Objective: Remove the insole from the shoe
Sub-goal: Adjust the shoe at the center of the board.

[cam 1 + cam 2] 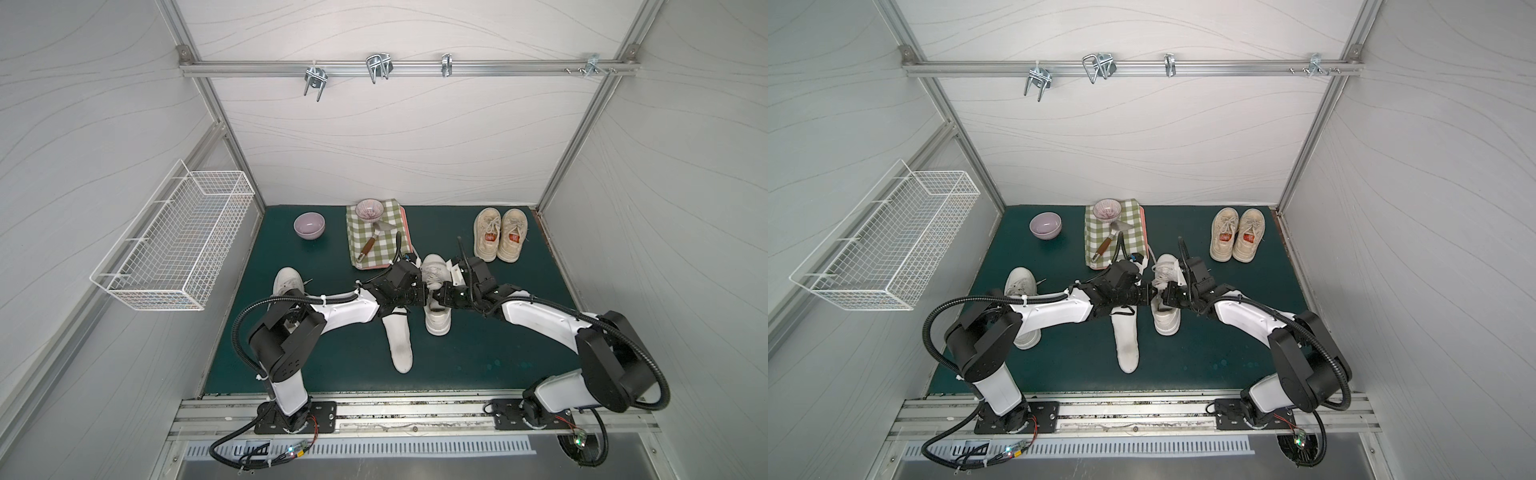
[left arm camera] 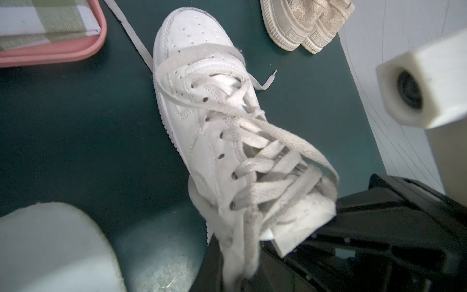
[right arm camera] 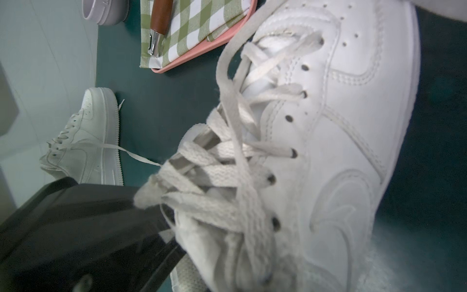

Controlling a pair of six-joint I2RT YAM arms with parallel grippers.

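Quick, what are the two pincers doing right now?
Left pincer: closed, against the white shoe; grip unclear.
Right pincer: closed, at its opening; grip unclear.

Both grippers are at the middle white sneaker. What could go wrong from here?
1. Loose laces drape over the sneaker throat, where the left gripper and right gripper sit shut. Pulling away could snag them and drag the shoe.
2. The grippers nearly meet tip to tip, so a small slip could knock them together.
3. The insole on the mat lies partly under the left arm. A low sweep may shove it.
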